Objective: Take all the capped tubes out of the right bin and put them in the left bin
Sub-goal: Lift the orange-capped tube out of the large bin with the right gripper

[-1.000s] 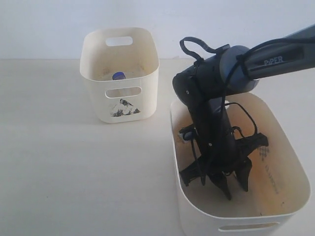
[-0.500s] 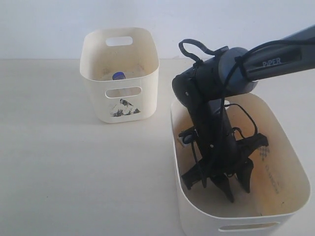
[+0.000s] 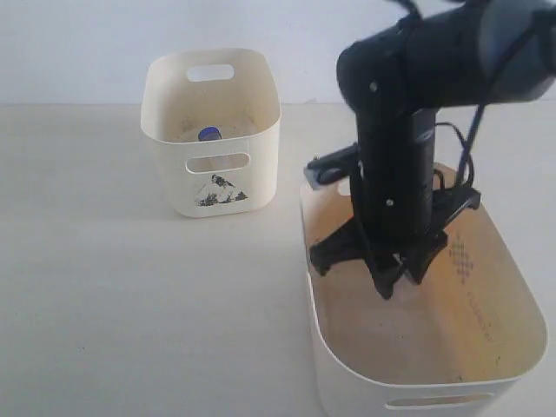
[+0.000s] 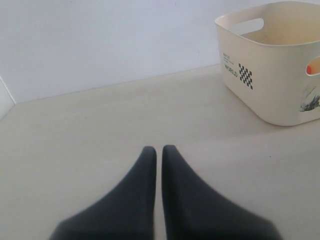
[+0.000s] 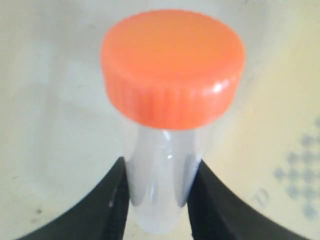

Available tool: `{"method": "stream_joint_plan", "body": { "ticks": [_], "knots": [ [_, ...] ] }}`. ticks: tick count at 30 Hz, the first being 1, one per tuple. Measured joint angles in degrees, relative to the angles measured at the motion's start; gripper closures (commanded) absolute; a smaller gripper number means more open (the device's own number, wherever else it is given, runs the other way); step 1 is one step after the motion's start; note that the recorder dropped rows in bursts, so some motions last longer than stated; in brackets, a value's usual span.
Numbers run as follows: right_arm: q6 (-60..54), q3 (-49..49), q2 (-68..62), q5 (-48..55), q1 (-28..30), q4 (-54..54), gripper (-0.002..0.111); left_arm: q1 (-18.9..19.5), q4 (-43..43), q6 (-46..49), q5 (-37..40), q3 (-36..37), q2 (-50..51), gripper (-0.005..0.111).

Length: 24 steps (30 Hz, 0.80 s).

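Note:
My right gripper (image 5: 161,164) is shut on a capped tube (image 5: 160,195), a clear one with an orange cap (image 5: 172,65), gripped by its body just below the cap. In the exterior view this gripper (image 3: 398,283) points down, well above the floor of the right bin (image 3: 323,365); the tube is hidden there by the fingers. The left bin (image 3: 211,187), with its mountain picture, holds a blue-capped tube (image 3: 208,134). My left gripper (image 4: 159,151) is shut with nothing in it, well above the table, away from the left bin (image 4: 270,75). An orange spot (image 4: 314,66) shows through that bin's handle cutout.
The side wall of the right bin (image 5: 280,125) shows a faint checkered mark (image 5: 300,165); no other tube shows in it. Open table (image 3: 130,287) lies in front of the left bin. A pale wall (image 4: 100,40) stands behind the table.
The right arm has risen from deep inside the right bin, and its gripper now hangs higher over the bin floor. The left bin and its blue-capped tube have not moved.

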<state>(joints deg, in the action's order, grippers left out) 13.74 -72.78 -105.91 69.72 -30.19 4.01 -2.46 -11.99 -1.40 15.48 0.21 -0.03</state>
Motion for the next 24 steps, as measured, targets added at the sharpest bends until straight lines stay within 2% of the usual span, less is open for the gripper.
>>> {"method": "stream_joint_plan", "body": {
  "ticks": [15,24],
  "knots": [
    [-6.1,0.0,34.1,0.1,0.0,-1.0,0.107,0.0,0.0,0.0,0.0,0.0,0.0,0.102],
    [-8.9,0.0,50.1,-1.9,0.0,-1.0,0.107,0.0,0.0,0.0,0.0,0.0,0.0,0.102]
  ]
}}
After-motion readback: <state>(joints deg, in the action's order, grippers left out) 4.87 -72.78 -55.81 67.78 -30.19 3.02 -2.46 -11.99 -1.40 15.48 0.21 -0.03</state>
